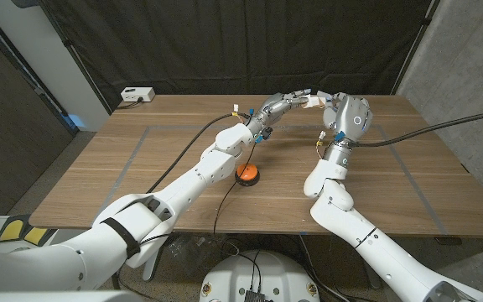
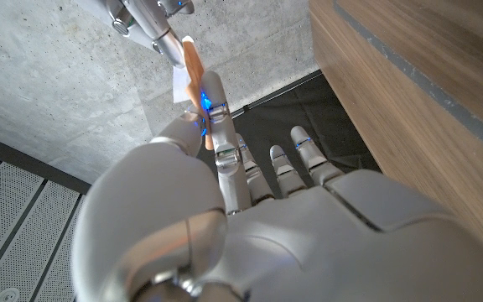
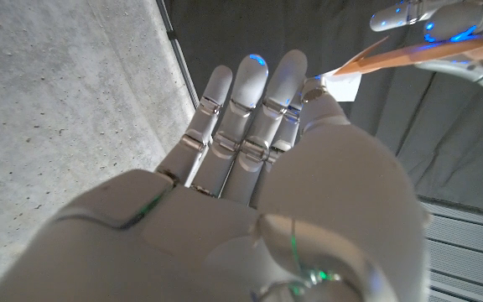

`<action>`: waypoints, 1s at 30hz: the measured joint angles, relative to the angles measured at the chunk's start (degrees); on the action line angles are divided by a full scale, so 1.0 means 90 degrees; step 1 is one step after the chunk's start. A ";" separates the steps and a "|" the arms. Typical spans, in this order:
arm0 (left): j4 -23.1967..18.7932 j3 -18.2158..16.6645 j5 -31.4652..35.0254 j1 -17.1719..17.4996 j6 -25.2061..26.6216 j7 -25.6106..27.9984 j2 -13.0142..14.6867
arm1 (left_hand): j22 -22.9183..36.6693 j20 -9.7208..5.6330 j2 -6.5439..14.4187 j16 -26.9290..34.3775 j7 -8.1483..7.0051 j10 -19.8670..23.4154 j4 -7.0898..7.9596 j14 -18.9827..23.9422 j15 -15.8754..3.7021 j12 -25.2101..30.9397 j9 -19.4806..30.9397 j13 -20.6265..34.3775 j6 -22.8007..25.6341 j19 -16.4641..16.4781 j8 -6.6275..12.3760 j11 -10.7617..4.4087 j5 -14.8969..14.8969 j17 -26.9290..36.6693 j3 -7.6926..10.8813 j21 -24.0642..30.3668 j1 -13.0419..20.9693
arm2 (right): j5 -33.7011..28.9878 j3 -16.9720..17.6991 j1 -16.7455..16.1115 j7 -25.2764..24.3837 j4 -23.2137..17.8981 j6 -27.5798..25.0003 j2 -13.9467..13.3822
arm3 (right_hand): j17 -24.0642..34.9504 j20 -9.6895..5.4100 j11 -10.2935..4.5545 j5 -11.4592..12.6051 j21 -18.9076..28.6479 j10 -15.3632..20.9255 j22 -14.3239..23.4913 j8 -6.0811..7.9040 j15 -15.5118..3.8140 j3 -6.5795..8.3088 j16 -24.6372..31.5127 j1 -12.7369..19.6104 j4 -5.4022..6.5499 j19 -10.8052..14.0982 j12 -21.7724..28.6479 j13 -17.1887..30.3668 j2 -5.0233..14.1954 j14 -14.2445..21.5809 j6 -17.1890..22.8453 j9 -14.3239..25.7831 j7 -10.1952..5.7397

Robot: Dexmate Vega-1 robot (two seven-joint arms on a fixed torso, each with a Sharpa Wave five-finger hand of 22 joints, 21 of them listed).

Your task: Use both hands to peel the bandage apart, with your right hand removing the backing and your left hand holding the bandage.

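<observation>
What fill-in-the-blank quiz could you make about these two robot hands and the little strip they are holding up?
1. The left robot hand pinches a tan ____ above the table.
2. The right robot hand pinches the ____ backing at the strip's end.
3. On the table below the left arm sits a small ____ object with a black base.
4. The tabletop is made of ____.

Missing words: bandage; white; orange; wood

left hand [image 1: 285, 105]: raised, pinching | right hand [image 1: 348, 115]: raised, fingertips pinching, meeting left
</observation>
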 measured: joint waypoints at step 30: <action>-0.0506 0.0025 0.0282 0.0243 0.0022 0.0450 0.0211 | 0.0001 -0.0164 -0.0144 -0.0047 0.0444 0.0185 -0.0124 0.0000 0.0000 0.0054 0.0072 0.0020 0.0397 0.0094 0.0105 -0.0113 0.0037 -0.0033 0.0125 0.0088 0.0144 | -0.0221 0.0576 -0.0264 -0.0153 0.0112 0.0427 0.0595 | 0.0135 0.0000 0.0054 -0.0049 0.0369 0.0196 0.0028 0.0019 -0.0109 -0.0001 0.0000 0.0116 0.0000 -0.0048 0.0048 0.0066 -0.0118 0.0200 0.0150 -0.0019 0.0101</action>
